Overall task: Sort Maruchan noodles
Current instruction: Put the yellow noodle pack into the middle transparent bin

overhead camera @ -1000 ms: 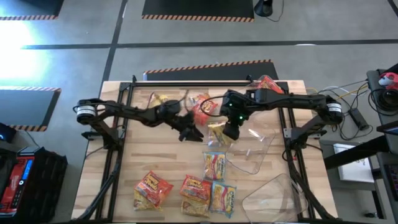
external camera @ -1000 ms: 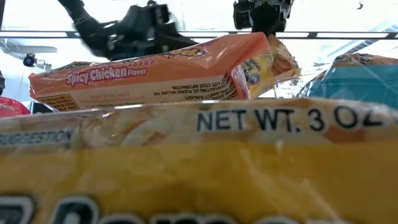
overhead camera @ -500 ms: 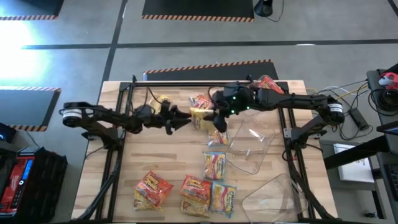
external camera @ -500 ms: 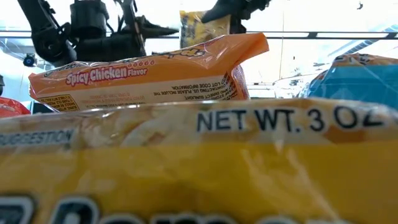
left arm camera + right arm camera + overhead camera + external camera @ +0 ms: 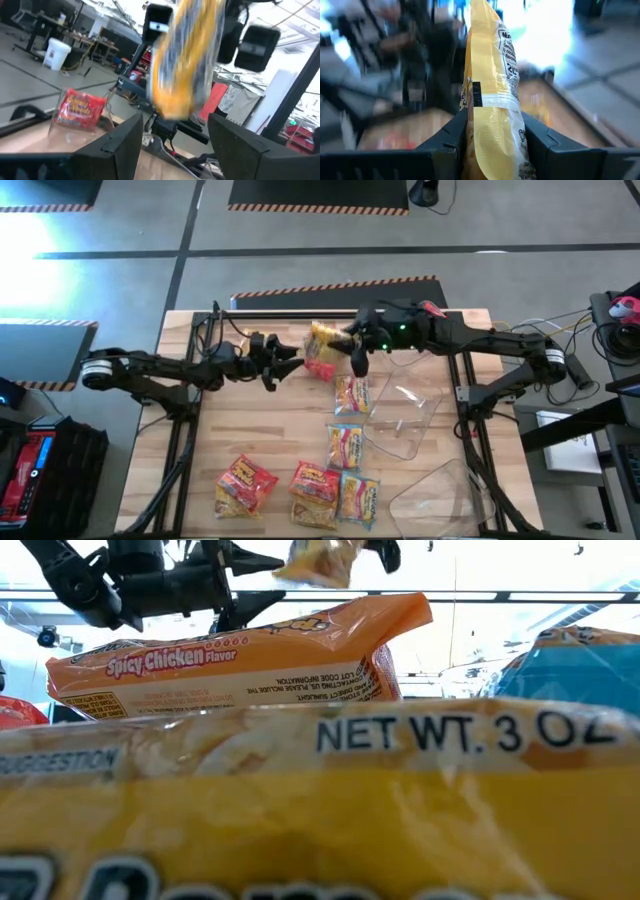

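My right gripper (image 5: 352, 346) is shut on a yellow Maruchan noodle packet (image 5: 326, 338) and holds it high above the middle of the table's far half. My left gripper (image 5: 287, 361) stands open just left of it, pointing at the packet (image 5: 187, 55) with nothing between its fingers. A red packet (image 5: 320, 367) lies flat on the table below the held one. Several more packets, red, yellow and light blue (image 5: 346, 446), lie flat toward the near edge. My right gripper pinches the yellow packet's flat faces (image 5: 492, 117) between its two fingers, at the end nearer the table's right side. The fingers (image 5: 449, 142) reach in about level from the right. The packet stands on edge, sticking out past the fingers and lifted clear of the table.
Two clear plastic tubs (image 5: 405, 418) (image 5: 440, 495) sit at the right and near right. A red packet (image 5: 430, 311) lies at the far right edge and another packet (image 5: 250, 340) under my left arm. Black frame rails run along both table sides.
My right gripper has risen with the yellow packet, lifting it clear of the table, and has tipped from pointing down to about level. My left gripper has drawn back toward the table's left edge, risen and tipped up to level.
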